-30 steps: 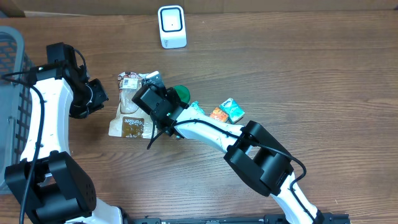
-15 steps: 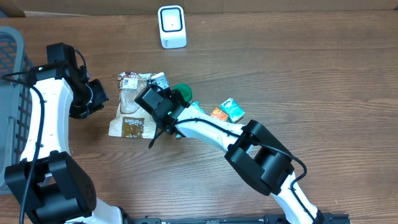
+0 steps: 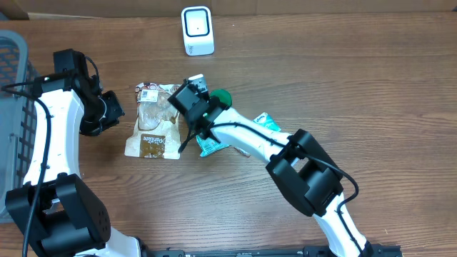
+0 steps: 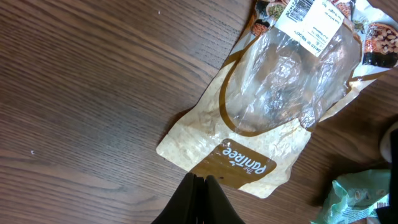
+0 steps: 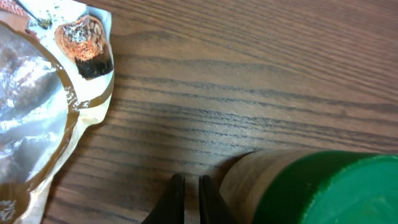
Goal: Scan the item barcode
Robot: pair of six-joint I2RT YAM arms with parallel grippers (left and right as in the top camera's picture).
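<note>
Where the scanner (image 3: 198,30) stands: overhead, twelve o'clock edge of table (image 3: 371,86), well apart from every item.
Bag (image 3: 153,128): overhead, lying flat at seven o'clock of scanner.
Jar (image 3: 223,96): overhead, two o'clock of bag, near it.
Left gripper (image 4: 199,190): left wrist view, fingers pressed together, empty, six o'clock of bag, not touching.
Barcode label (image 4: 309,15): left wrist view, one o'clock end of bag, facing up.
Right gripper (image 5: 191,193): right wrist view, jaws all but closed, empty; jar just beside at four o'clock.
Bag risk: thin flat film may slide or crumple under a grasp, folding label away from scanner.
Jar risk: sideways motion could knock jar.
</note>
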